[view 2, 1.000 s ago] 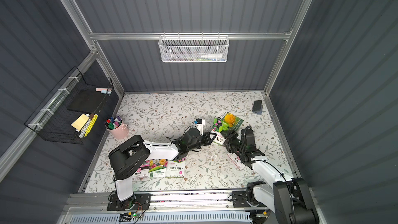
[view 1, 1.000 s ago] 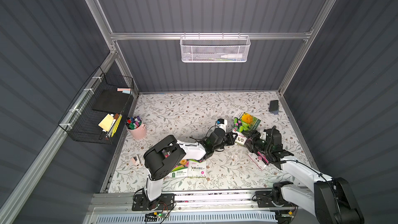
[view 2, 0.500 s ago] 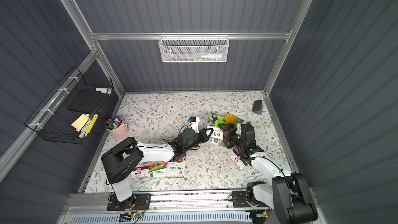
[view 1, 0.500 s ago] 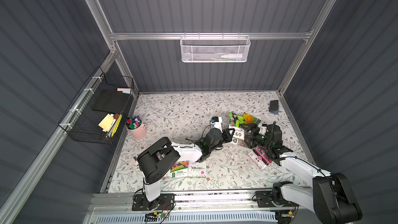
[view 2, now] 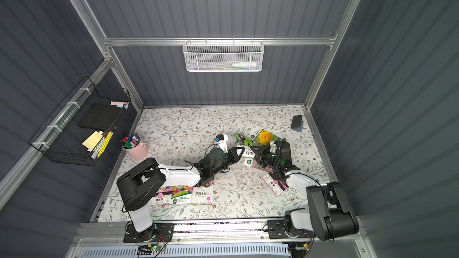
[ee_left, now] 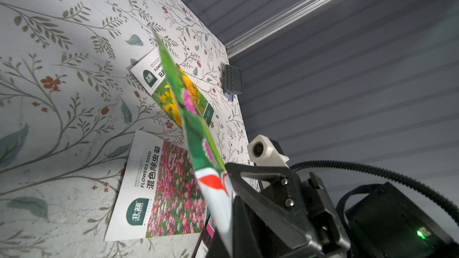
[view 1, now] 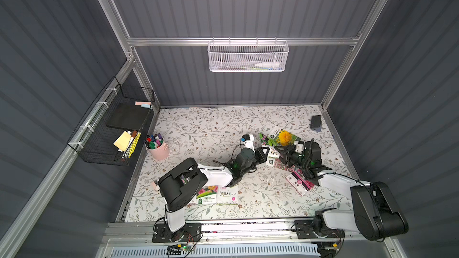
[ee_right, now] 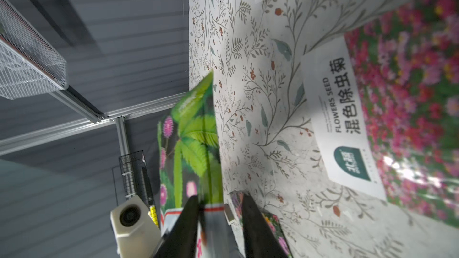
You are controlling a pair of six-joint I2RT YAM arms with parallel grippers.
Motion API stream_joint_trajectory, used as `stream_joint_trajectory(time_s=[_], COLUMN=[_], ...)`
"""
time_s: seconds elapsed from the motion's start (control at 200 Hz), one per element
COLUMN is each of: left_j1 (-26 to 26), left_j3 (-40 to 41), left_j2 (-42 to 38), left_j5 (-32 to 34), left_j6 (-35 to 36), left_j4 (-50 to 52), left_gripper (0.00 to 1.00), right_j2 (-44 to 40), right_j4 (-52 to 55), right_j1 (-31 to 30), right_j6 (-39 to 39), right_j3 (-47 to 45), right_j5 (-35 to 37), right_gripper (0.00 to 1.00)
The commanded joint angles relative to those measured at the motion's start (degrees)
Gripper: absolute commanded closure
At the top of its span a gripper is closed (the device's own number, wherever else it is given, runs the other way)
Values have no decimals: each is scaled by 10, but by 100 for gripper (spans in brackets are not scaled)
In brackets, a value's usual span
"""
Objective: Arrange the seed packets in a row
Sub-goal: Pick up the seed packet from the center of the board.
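Left gripper (view 1: 266,150) is clamped on the white label end of the green-leaf packet (ee_left: 196,125), which is held clear of the table (view 1: 198,130), edge-up, at about 2 o'clock from the table's middle. Right gripper (ee_right: 219,209) is set at the same end with its jaws parted and the packet's edge between them. Whether a finger touches it cannot be told.

The packet is judged light, thin and limp, so some bowing of the unsupported free end can be expected. The glossy film is likely slippery. A firm pinch on the flat sealed band is therefore favoured over the printed middle.

Green fern-like leaves and pink puff blooms are printed on it, with a red-and-white band at the gripped end. Three seed packets (view 2: 182,194) are laid side by side at 7 o'clock, near the front edge. The sunflower packet (view 1: 285,137), the pink-bloom packet (ee_left: 169,189) and a pink-and-black packet (view 1: 299,182) lie loose between 2 and 4 o'clock.
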State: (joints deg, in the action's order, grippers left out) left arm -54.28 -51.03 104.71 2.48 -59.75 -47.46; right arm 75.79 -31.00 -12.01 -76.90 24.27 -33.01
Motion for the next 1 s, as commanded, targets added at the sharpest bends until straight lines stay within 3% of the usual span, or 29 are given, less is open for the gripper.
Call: stream_joint_trajectory(time_s=[0.0,0.115,0.23,0.265,0.345,0.45,0.51,0.645,0.895,0.95,0.995], left_j1=[-3,-3,-2,1,7,9,10,11,10,12,14], left_j3=[9,8,15,17,19,18,17,13,14,14,16], left_j2=[-17,-15,-29,-35,-48,-53,-51,-41,-42,-46,-51], left_j5=[2,-5,-9,-8,-12,-23,-29,-44,-47,-45,-45], left_j6=[-3,-3,18,24,33,37,33,24,31,35,39], left_j4=[23,38,69,82,107,117,118,118,132,141,147], left_gripper=[98,86,83,85,89,98,100,100,100,100,100], right_j2=[-7,-7,-7,-9,-7,-1,2,16,31,31,30], right_j4=[-40,-34,-26,-14,-4,-18,-31,-63,-102,-105,-105], right_j1=[-3,-3,-3,-3,-3,-3,-3,-3,-3,-3,-3], right_j6=[-11,-6,2,8,17,11,3,-12,-23,-22,-20], right_j3=[2,3,-1,-2,-2,-5,-7,-6,-11,-12,-12], right_j5=[-7,-9,-14,-15,-22,-27,-28,-38,-48,-50,-54], right_gripper=[77,86,88,83,53,46,49,70,99,97,87])
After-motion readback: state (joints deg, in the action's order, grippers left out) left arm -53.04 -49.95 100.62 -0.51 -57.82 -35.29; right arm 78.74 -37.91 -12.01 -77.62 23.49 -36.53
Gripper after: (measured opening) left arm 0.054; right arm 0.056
